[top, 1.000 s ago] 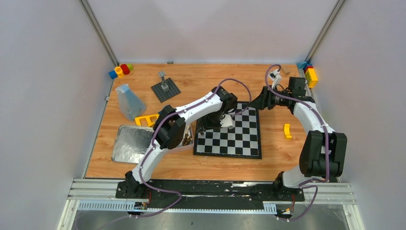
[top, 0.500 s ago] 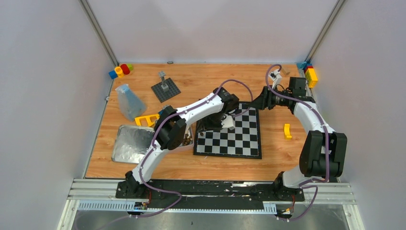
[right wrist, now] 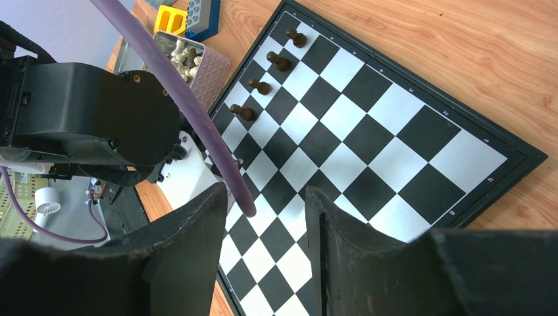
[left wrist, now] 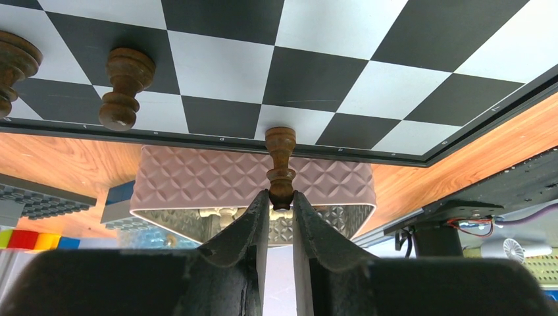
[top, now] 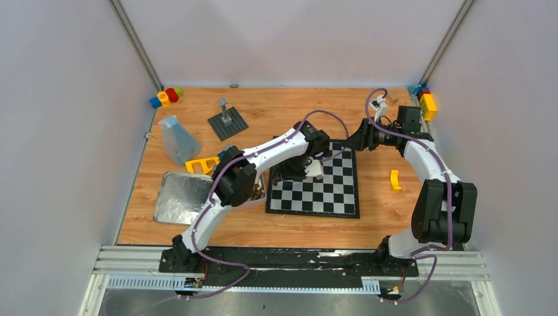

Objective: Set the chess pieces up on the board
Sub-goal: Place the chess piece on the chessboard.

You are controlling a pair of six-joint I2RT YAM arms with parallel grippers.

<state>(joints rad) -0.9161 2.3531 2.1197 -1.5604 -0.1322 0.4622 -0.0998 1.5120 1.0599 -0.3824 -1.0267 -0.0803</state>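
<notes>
1. A dark pawn (left wrist: 281, 164) is standing on a white square at the board's (left wrist: 329, 66) left edge, its head between the tips of the left jaws.
2. The left jaws are standing narrow, close around that head; I cannot tell whether they are pinching it.
3. The right jaws are hanging wide and empty by the board's far right corner.
4. Four dark pawns (right wrist: 260, 85) are lining the left edge.
5. A tin (left wrist: 197, 178), just left of the board, is holding cream pieces (right wrist: 179, 47).
</notes>
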